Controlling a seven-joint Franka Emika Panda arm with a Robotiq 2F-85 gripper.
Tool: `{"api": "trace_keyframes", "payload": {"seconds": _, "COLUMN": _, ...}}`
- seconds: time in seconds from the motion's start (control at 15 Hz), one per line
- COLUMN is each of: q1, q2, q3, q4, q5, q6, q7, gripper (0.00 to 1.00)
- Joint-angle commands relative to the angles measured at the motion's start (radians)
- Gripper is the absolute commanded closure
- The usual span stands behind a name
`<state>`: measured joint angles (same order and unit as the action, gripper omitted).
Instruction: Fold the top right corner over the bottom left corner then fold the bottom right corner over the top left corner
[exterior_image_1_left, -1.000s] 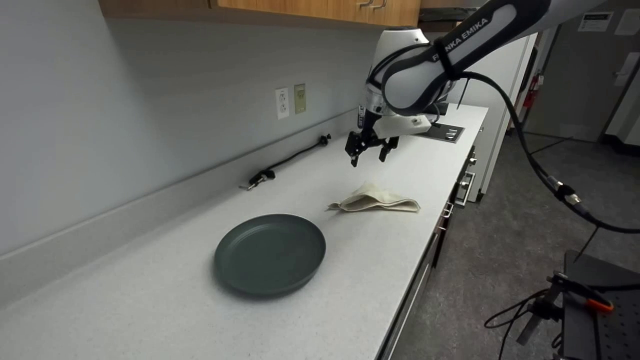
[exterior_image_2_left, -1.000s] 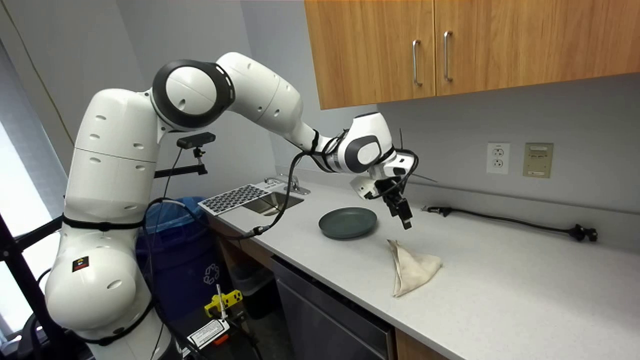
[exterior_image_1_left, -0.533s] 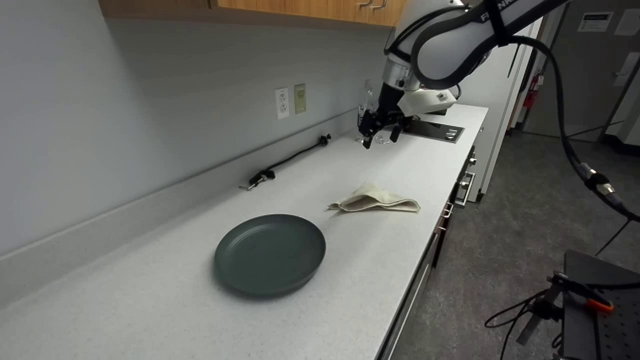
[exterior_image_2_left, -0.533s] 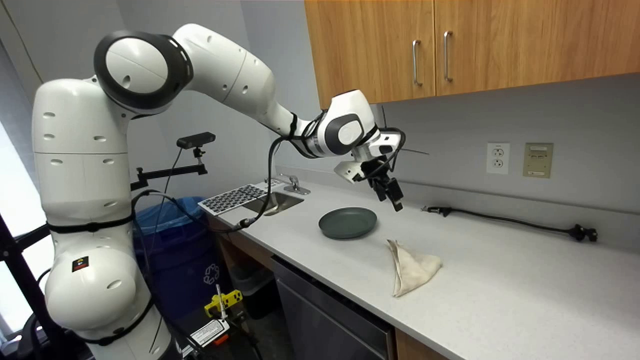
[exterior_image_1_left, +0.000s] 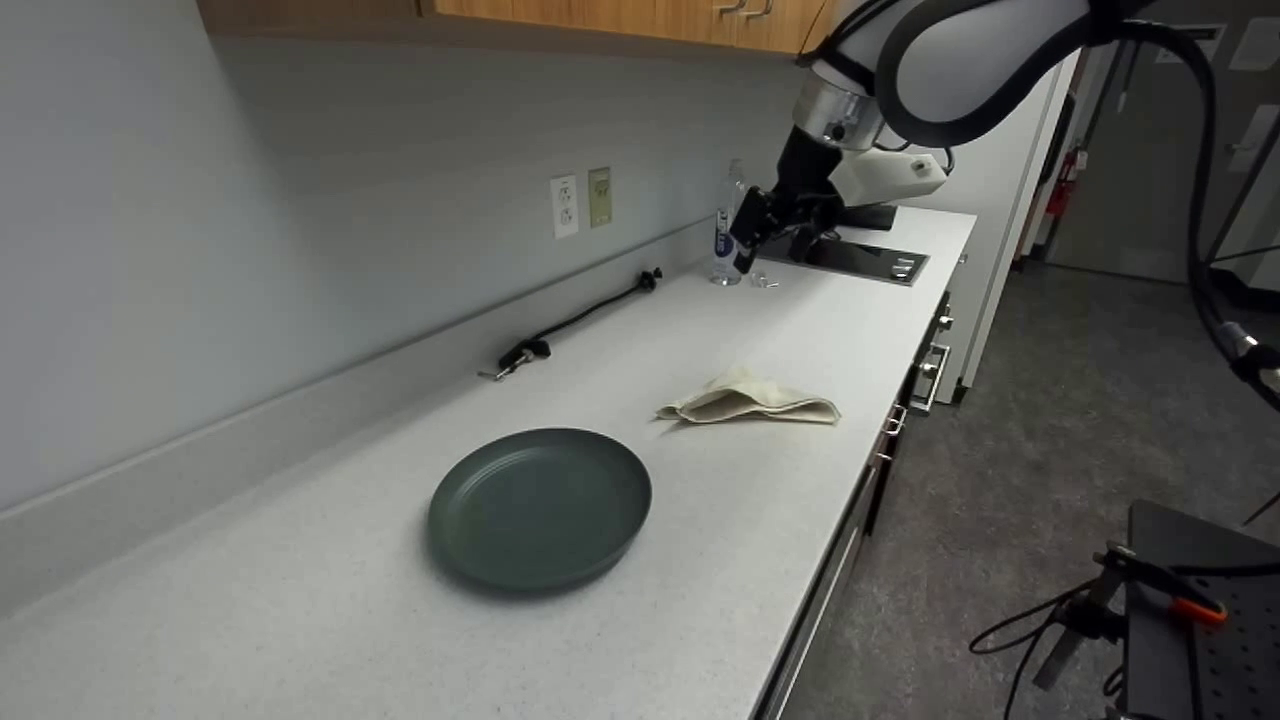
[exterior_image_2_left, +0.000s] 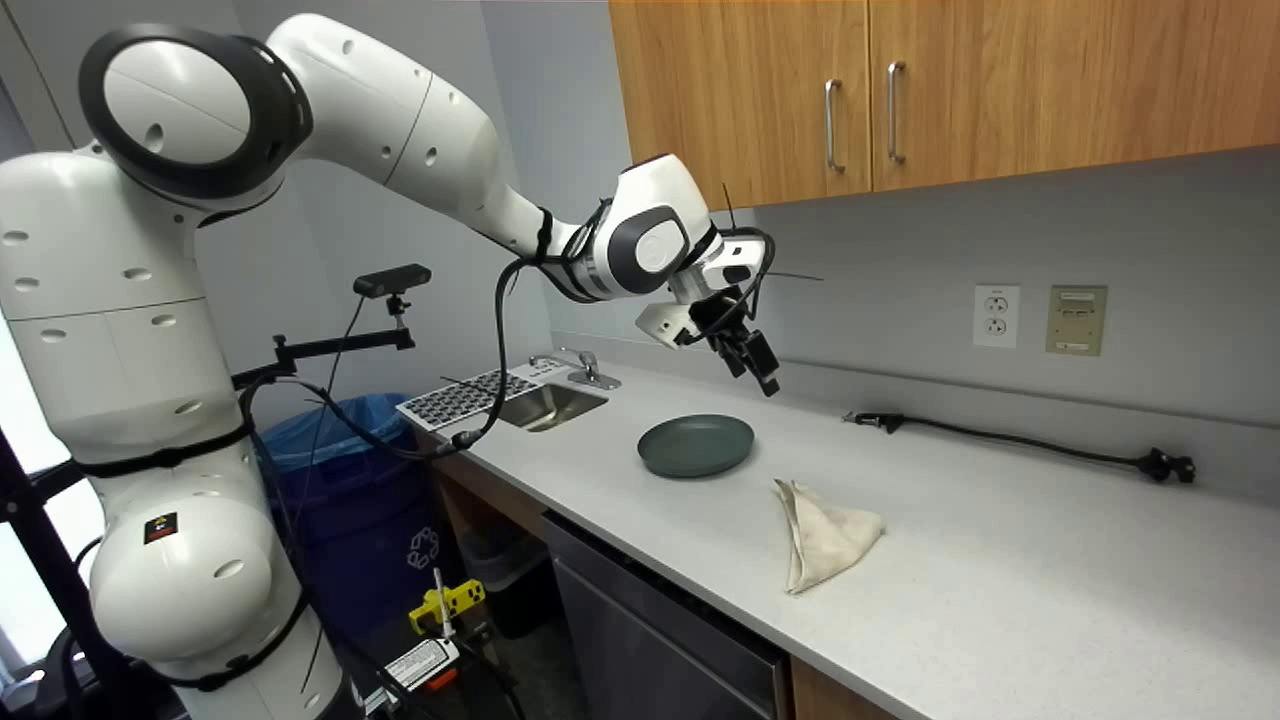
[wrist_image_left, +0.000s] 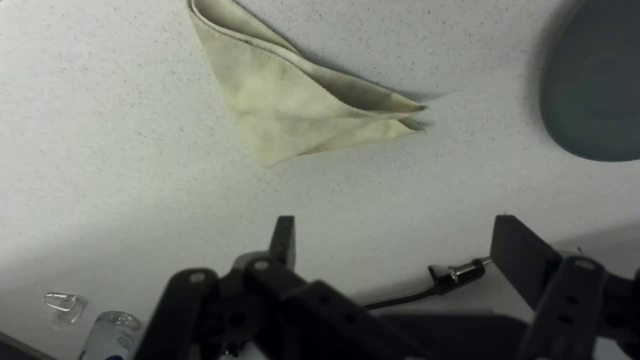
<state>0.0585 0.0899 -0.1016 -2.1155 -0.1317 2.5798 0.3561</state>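
Observation:
The cream-white cloth lies folded on the counter in a rough triangle in both exterior views. In the wrist view the cloth shows stacked layers, with open gaps along its upper edge and two pointed corners at its right end. Its upper left tip is cut off by the frame. My gripper is open and empty, its fingers wide apart. It is high above the counter and apart from the cloth, as both exterior views show.
A round dark green plate lies near the cloth. A black cable with clamp ends lies along the wall. A clear bottle and a small clear piece stand farther along, before a cooktop. Wooden cabinets hang above.
My gripper has risen and drawn away from the cloth, with the arm pulling back. The bottle has come into view behind it. The cloth and plate have not moved.

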Motion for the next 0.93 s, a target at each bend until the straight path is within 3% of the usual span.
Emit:
{"api": "trace_keyframes", "payload": {"seconds": 0.0, "q1": -0.022, "q2": -0.008, "q3": 0.021, "q4": -0.009, "q5": 0.0, "q6": 0.004, "q7": -0.003, "gripper": 0.0}}
{"api": "trace_keyframes", "payload": {"seconds": 0.87, "q1": -0.023, "q2": -0.014, "q3": 0.022, "q4": -0.022, "q5": 0.0, "q6": 0.011, "q7": -0.004, "gripper": 0.0}}
